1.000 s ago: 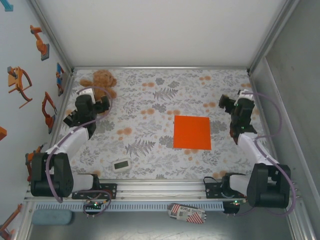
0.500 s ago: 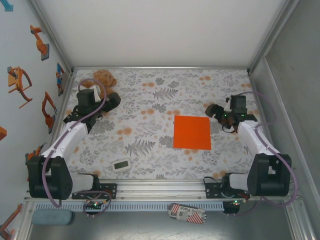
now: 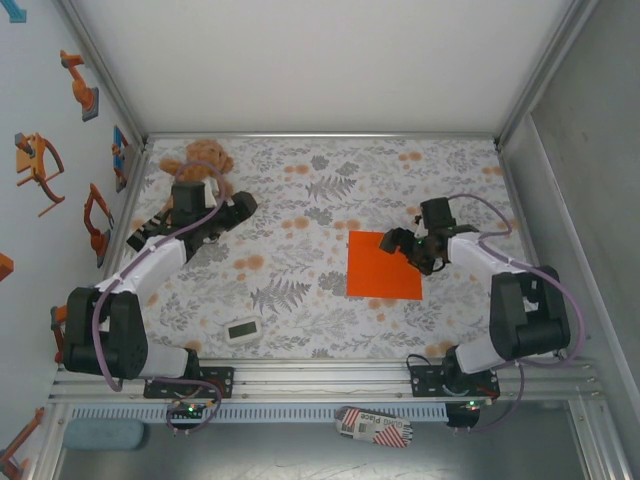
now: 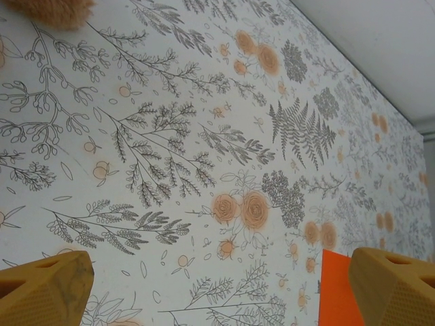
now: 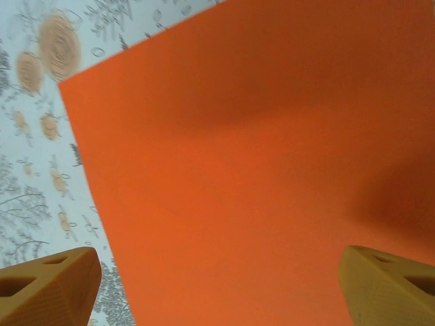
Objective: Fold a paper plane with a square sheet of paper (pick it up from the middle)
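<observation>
Because it lies flat beneath the right pincer (image 5: 217, 285), square sheet of paper (image 5: 258, 170): could skid, not lift.
Right pincer: released, empty.

In the overhead view the right claw (image 3: 403, 243) covers the far right corner of the orange sheet (image 3: 375, 275). From the right wrist the sheet is blurred and runs past three picture edges. The display of the timer (image 3: 242, 329) is too small to read.
</observation>
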Robot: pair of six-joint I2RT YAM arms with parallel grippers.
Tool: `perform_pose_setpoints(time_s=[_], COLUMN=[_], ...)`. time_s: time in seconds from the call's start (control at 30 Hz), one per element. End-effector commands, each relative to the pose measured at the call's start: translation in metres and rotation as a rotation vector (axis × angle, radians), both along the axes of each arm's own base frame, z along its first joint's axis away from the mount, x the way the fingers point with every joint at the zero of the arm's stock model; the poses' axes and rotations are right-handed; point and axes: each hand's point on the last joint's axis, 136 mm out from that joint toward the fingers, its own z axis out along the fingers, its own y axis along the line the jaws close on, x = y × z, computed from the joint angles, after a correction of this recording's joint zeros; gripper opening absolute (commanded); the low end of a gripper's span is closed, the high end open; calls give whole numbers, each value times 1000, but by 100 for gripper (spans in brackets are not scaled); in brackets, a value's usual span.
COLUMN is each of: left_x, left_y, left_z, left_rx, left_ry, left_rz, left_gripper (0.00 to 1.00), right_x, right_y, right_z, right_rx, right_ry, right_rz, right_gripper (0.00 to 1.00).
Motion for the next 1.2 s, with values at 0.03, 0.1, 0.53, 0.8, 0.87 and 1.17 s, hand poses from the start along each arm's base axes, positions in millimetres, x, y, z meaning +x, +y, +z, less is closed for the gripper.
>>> perform_pose_setpoints(time_s=[0.03, 0.1, 0.53, 0.8, 0.87, 1.17], left_x=[1, 2, 4, -5, -8, -19], left_y=[-6, -6, -25, -55, -61, -85], left_z=[-2, -5, -25, -40, -40, -42], left_rx=[-13, -10, -36, -45, -37, -14], left_ry=[16, 26, 119, 197, 203, 240], left_rz=[-10, -11, -27, -63, -73, -117], left_gripper=[96, 96, 96, 96, 96, 98], right_x=[-4, -6, -13, 4, 9, 29], right_y=[4, 4, 66, 163, 178, 144], right_z=[-18, -25, -41, -33, -24, 45], right_rx=[-20, -31, 78, 266, 333, 305], right_ry=[48, 68, 93, 97, 72, -179], right_rz=[-14, -19, -151, -98, -79, -3], right_gripper=[89, 89, 89, 87, 84, 76])
